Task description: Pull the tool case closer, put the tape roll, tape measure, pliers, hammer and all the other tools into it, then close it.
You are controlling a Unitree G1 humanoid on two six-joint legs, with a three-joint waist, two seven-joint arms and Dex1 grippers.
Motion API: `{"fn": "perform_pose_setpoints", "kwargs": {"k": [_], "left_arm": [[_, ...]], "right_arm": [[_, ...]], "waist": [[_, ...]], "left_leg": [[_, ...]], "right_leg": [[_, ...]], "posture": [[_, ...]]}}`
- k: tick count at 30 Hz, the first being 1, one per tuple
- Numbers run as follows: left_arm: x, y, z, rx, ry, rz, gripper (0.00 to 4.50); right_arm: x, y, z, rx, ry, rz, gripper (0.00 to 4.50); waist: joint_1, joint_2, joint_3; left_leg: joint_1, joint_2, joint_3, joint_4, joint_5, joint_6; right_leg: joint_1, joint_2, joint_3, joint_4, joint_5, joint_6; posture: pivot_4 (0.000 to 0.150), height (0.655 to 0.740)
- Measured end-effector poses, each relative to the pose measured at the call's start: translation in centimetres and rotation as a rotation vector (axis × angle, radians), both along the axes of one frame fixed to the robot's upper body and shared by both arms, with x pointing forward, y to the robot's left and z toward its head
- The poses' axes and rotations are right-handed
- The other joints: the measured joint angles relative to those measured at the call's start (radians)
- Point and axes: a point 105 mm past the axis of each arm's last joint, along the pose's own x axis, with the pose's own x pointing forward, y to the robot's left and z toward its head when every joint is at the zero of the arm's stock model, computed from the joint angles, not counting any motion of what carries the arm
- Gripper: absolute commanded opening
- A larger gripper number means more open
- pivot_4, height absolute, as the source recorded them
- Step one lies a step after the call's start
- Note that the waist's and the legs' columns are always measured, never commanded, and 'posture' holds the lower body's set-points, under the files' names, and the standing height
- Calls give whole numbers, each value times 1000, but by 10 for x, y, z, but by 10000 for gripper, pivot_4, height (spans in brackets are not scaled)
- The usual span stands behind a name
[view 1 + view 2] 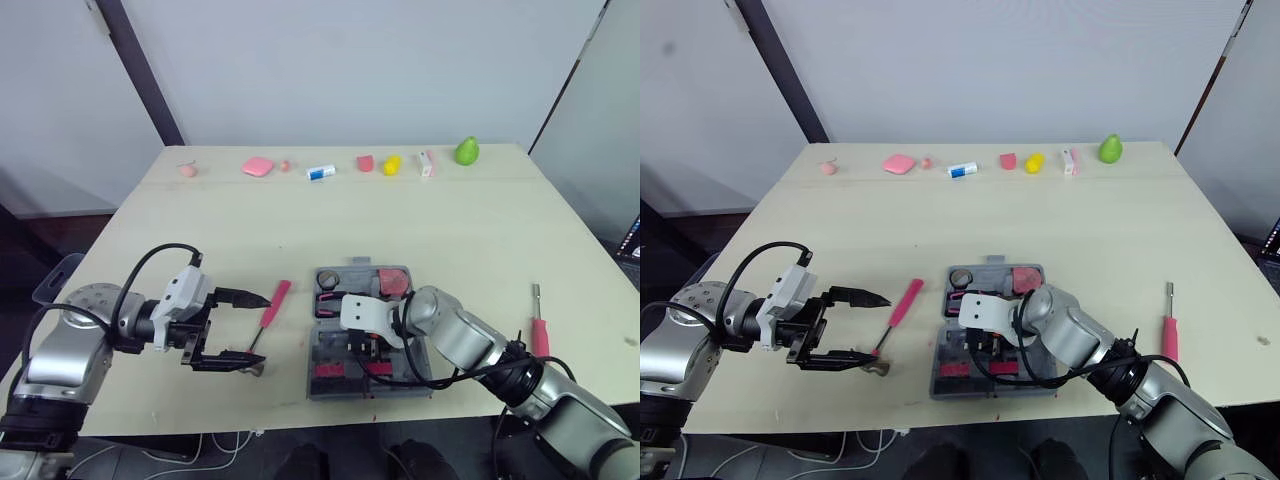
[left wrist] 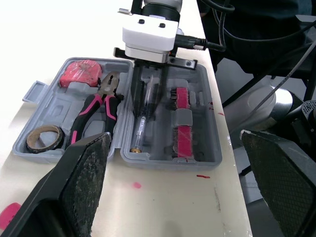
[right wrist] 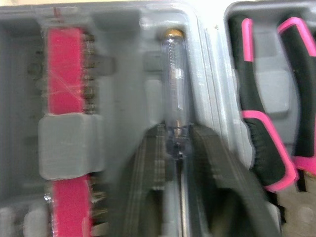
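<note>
Inspection: one open tool case [image 2: 59, 106] lies at the near edge of the surface [image 1: 300, 230]. Inside it:
- one tape roll [image 2: 43, 138]
- one tape measure [image 2: 80, 73]
- one pliers [image 2: 94, 106]
- one clear screwdriver [image 2: 139, 129], around which the right end effector [image 3: 176, 140] is slightly open

The left end effector [image 1: 262, 328] is spread apart. Two pink-handled tools [image 1: 276, 301] [image 1: 540, 335] lie outside the case.

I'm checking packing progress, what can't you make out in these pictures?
- Head views: the right gripper covers the middle slots of the tool case.
- Head views: a metal piece by the left gripper is too small, and partly behind one of its jaws, to identify.
- Right wrist view: the bits in the pink holder are blurred.
- Left wrist view: a pink object is cut off by the frame edge.
- Far table edge: small items too small to name.
</note>
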Motion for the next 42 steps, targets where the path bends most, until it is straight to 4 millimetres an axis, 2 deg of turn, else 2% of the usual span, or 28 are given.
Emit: {"fn": "perform_pose_setpoints", "kwargs": {"k": [2, 9, 13, 14, 16, 22, 27, 42], "left_arm": [[0, -1, 1, 1, -2, -4, 45000], [-1, -2, 1, 1, 2, -5, 45000], [0, -2, 1, -1, 0, -6, 45000], [0, -2, 1, -1, 0, -6, 45000], [0, -2, 1, -2, 0, -5, 45000], [1, -3, 2, -6, -5, -7, 45000], [1, -1, 1, -9, 1, 1, 45000], [2, 0, 0, -10, 5, 7, 45000]], "right_arm": [[1, 0, 2, 5, -8, 4, 23929], [11, -16, 27, 61, -85, -37, 23929], [3, -15, 24, 92, -56, -24, 14417], [0, -14, 21, 99, -39, -19, 8211], [-3, -13, 20, 109, -25, -10, 597], [-3, -8, 22, 146, -45, 22, 179], [1, -9, 13, 144, -52, 17, 179], [8, -7, 4, 143, -66, 5, 179]], "waist": [[0, 0, 0], [2, 0, 0], [1, 0, 0], [1, 0, 0], [1, 0, 0], [1, 0, 0], [1, 0, 0], [1, 0, 0]], "left_leg": [[0, 0, 0, 0, 0, 0], [0, 0, 0, 0, 0, 0], [0, 0, 0, 0, 0, 0], [0, 0, 0, 0, 0, 0], [0, 0, 0, 0, 0, 0], [0, 0, 0, 0, 0, 0], [0, 0, 0, 0, 0, 0], [0, 0, 0, 0, 0, 0]], "right_leg": [[0, 0, 0, 0, 0, 0], [0, 0, 0, 0, 0, 0], [0, 0, 0, 0, 0, -1], [0, 0, 0, 0, 0, -1], [0, 0, 0, 0, 0, -1], [0, 0, -1, 0, 0, -1], [0, 0, -1, 0, 0, -1], [0, 0, -1, 0, 0, -1]], "posture": [[1500, 7400], [1500, 7400], [1500, 7400], [1500, 7400], [1500, 7400], [1500, 7400], [1500, 7400], [1500, 7400]]}}
